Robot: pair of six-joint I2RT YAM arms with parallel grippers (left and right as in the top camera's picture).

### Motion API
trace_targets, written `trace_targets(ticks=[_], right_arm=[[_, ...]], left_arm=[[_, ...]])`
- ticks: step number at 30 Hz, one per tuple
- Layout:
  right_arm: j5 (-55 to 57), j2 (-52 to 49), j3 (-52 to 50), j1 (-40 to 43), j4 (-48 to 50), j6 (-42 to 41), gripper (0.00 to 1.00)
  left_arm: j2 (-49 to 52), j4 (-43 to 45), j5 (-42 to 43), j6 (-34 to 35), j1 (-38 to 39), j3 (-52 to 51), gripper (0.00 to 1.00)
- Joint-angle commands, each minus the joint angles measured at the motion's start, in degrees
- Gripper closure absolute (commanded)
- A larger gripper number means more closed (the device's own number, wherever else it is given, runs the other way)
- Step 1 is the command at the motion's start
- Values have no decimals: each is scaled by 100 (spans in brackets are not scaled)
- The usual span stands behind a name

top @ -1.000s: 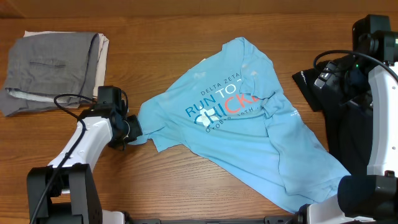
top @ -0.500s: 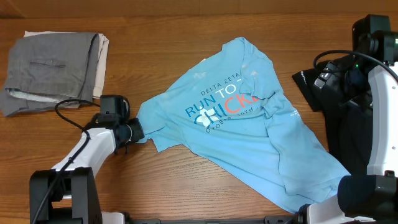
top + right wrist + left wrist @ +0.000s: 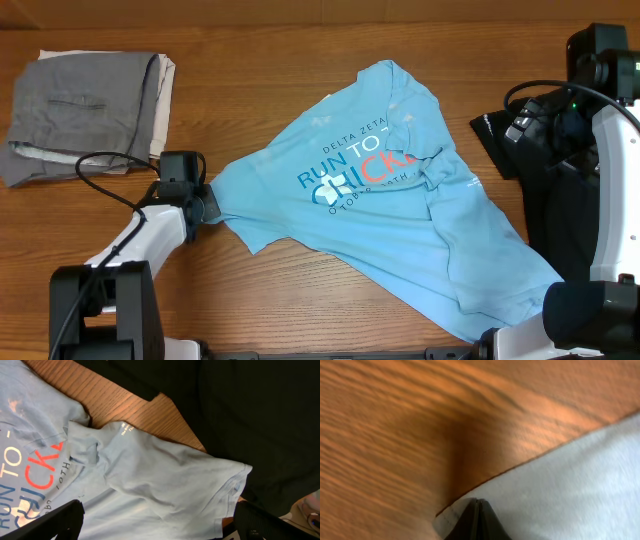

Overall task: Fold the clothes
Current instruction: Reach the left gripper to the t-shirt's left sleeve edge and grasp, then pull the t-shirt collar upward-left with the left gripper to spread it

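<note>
The clothes, a light blue T-shirt (image 3: 400, 230) with "RUN TO" chest lettering, lie spread and creased across the middle of the wooden table. My left gripper (image 3: 208, 203) is low at the shirt's left corner, shut on the hem. In the left wrist view the closed fingertips (image 3: 477, 505) pinch the pale fabric edge (image 3: 560, 485). My right gripper (image 3: 160, 520) hangs open above the shirt's right sleeve (image 3: 165, 480), holding nothing. The right arm (image 3: 610, 150) stands at the table's right side.
Folded grey trousers (image 3: 85, 110) lie at the back left. A black cloth (image 3: 510, 140) covers the right side of the table, under the right arm, and is also in the right wrist view (image 3: 250, 410). Bare wood (image 3: 300, 300) shows in front of the shirt.
My left gripper has swung and drawn the shirt's left corner a little further left, stretching that edge flatter. The right arm has not moved.
</note>
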State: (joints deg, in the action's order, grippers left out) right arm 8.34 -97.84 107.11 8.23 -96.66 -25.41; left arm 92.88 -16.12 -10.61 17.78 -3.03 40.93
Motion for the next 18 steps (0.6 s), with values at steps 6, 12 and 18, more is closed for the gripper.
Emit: trace_targets(ticks=[6,12,18], right_arm=[[63,42,9,11,15,13,0],[63,42,9,11,15,13,0],[63,42,9,11,15,13,0]], left_arm=[[846,-59,-629,-140,-695,-227,96],[820,-431,-496,111,-820,-186,96],[-461,-1517,-339,177,-656,990,95]])
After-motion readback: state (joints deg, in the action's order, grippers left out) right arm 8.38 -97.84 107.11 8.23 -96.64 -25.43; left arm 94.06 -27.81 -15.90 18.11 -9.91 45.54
